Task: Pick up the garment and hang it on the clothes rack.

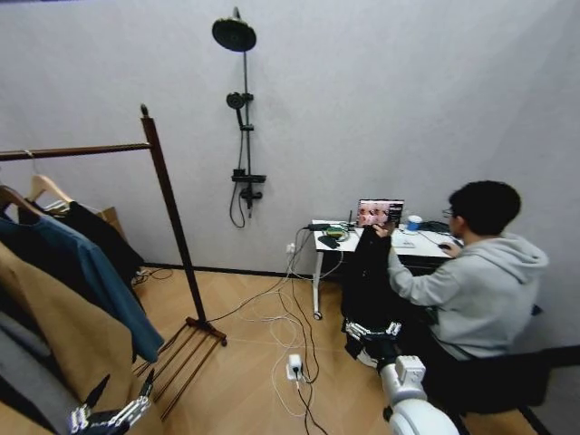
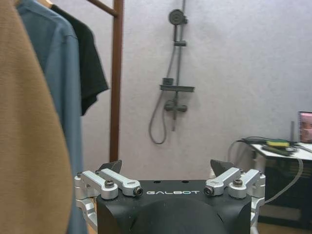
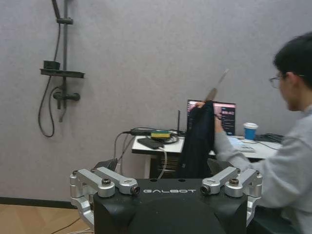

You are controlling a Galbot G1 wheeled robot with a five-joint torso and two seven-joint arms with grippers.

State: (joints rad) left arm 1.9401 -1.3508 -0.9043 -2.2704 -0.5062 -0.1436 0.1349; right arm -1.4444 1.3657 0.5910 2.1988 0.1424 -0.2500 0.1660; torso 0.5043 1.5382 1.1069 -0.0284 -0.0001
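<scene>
The garment (image 1: 366,276), plain black on a light wooden hanger (image 3: 217,84), hangs from a seated person's raised hand (image 1: 382,230) beside a desk. It also hangs ahead of my right gripper (image 3: 163,165) as a dark drape (image 3: 197,139). That gripper (image 1: 372,331) is open, low and just in front of the garment, with nothing between its fingers. The clothes rack (image 1: 172,227), dark reddish-brown with a horizontal rail (image 1: 82,150), stands at the left. My left gripper (image 1: 113,415) is open near the rack's hanging clothes, facing the post (image 2: 116,83).
A black top (image 1: 104,237), a blue jacket (image 1: 86,272) and a tan coat (image 1: 54,340) hang on the rail. Cables and a power strip (image 1: 294,366) lie on the wooden floor. A desk (image 1: 340,237) with a laptop stands behind; a shower fixture (image 1: 243,118) is on the wall.
</scene>
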